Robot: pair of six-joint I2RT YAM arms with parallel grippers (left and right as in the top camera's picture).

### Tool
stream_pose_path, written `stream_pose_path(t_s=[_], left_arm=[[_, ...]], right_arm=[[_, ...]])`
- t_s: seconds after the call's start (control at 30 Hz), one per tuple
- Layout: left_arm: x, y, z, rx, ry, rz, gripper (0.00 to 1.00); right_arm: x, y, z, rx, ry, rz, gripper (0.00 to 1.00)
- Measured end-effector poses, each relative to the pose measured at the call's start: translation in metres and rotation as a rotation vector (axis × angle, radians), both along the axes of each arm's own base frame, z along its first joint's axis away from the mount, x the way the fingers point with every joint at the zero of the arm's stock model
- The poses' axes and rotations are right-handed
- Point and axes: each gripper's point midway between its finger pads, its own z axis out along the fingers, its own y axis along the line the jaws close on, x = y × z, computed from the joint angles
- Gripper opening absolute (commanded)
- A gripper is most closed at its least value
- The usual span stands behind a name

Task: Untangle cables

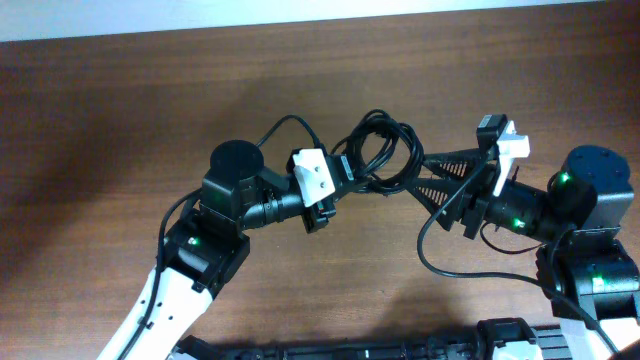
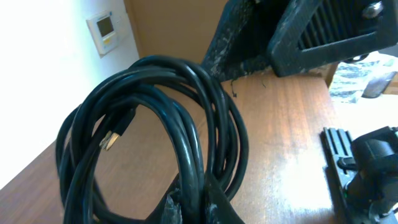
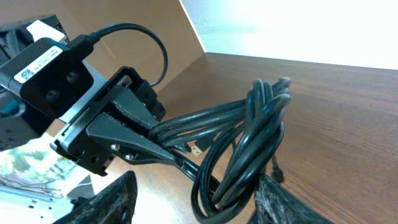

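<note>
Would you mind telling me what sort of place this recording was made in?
Probably an indoor lab or office: a wooden table, two robot arms working at it, and a wall control panel.

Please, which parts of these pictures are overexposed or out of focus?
Overhead: even light, sharp, soft shadows on the table. Left wrist: the wall at upper left is washed out; the cables are clear. Right wrist: upper right is blown out; the right tool at the bottom looks blurred.
</note>
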Motion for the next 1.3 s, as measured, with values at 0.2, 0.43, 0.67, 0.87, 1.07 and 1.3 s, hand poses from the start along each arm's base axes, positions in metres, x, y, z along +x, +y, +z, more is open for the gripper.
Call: stream_pose_path(t_s=[0.2, 0.43, 0.67, 0.87, 1.07, 1.3], left_arm=[[0.001, 0.001, -0.004, 0.012, 0.012, 0.014, 0.00], [-0.008, -0.002, -0.002, 0.003, 0.005, -0.045, 0.00], [-0.011, -0.003, -0.001, -0.001, 0.001, -0.064, 0.00], [-0.010, -0.003, 0.003, -0.012, -0.018, -0.066, 0.00], [-0.010, -0.007, 0.020, -0.059, -0.091, -0.090, 0.00], [-0.016, -0.007, 0.018, -0.057, -0.081, -0.120, 0.00]], right_arm=[[0.006, -0.004, -0.002, -0.015, 0.000, -0.041, 0.59], [0.012, -0.011, -0.008, -0.030, 0.026, -0.098, 0.59], [0.026, -0.028, -0.021, -0.048, 0.110, -0.250, 0.57], [0.025, -0.030, -0.027, -0.040, 0.154, -0.266, 0.53], [0.017, -0.020, -0.023, -0.011, 0.162, -0.196, 0.19], [0.015, -0.018, -0.022, 0.001, 0.173, -0.184, 0.04]])
